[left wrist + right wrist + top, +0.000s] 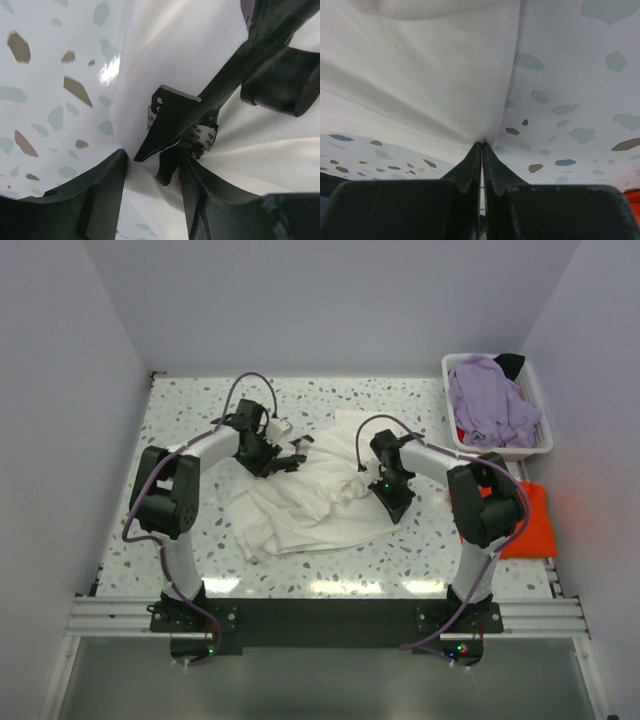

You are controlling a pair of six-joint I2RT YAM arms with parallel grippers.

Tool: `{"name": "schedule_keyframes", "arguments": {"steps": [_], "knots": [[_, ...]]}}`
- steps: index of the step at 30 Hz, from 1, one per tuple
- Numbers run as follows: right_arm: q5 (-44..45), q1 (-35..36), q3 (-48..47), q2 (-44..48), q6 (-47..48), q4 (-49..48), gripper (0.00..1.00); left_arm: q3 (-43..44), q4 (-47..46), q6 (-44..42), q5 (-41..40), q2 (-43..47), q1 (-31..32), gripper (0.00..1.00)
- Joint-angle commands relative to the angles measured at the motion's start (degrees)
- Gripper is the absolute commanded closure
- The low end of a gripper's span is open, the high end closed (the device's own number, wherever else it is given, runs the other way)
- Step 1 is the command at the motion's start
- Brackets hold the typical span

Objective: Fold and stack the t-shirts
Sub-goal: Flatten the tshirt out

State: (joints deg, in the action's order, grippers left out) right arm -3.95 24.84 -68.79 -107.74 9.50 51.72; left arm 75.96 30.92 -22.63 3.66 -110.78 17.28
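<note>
closed tight, right gripper (482,146) pinches the right edge of the cream-white t-shirt (310,495), rumpled on the table (190,410). left gripper (285,460) stands partly open over its far-left edge. lavender t-shirt (490,405) fills the basket (535,448); orange-red t-shirt (535,525) lies beside the right arm.

Pale walls (330,300) enclose a speckled terrazzo tabletop (190,410) (glare along its near edge), aluminium rail (110,615) in front.

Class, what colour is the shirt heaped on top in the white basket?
The shirt is lavender, shown best in the top external view.
</note>
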Motion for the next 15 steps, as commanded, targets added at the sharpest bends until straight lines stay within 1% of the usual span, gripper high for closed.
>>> {"name": "schedule_keyframes", "arguments": {"steps": [1,2,3,4,7,9,11,12,13,14,15], "knots": [[5.3,-0.5,-1.1,-6.0,1.4,-3.8,0.97,-3.5,1.8,0.9,0.0,1.9,-4.4,0.51],[5.5,-0.8,-2.3,-6.4,1.8,-3.8,1.0,-4.6,2.7,0.9,0.1,3.4,-4.6,0.55],[6.0,-1.1,-3.7,-7.0,2.9,-3.9,1.0,-5.6,3.4,0.8,0.2,4.4,-5.1,0.58],[7.0,-1.0,-7.0,-7.6,3.9,-4.0,1.0,-8.2,4.1,0.8,0.2,5.6,-5.1,0.64],[9.5,-1.2,-13.7,-9.5,8.2,-5.0,1.0,-13.5,7.5,2.8,-1.2,10.1,-5.8,0.74],[10.6,-1.5,-17.0,-10.6,11.3,-5.1,1.0,-16.1,11.2,3.7,-1.4,13.0,-6.4,0.74],[10.9,-2.0,-18.2,-10.7,12.6,-5.1,1.0,-18.6,12.4,4.5,-2.8,16.5,-6.6,0.62],[9.6,-2.7,-19.3,-10.4,12.9,-4.7,1.0,-18.4,12.8,4.8,-2.6,17.6,-6.7,0.51],[7.7,-3.4,-20.0,-10.0,12.7,-2.6,1.0,-17.5,13.0,4.8,-1.3,18.6,-7.0,0.31],[4.5,-4.7,-20.5,-9.6,11.7,-1.6,0.98,-15.0,12.9,4.8,2.4,20.8,-7.2,0.25],[3.0,-5.4,-20.9,-8.0,9.7,-0.6,0.79,-13.2,12.3,4.6,4.5,21.4,-7.2,0.22]]}}
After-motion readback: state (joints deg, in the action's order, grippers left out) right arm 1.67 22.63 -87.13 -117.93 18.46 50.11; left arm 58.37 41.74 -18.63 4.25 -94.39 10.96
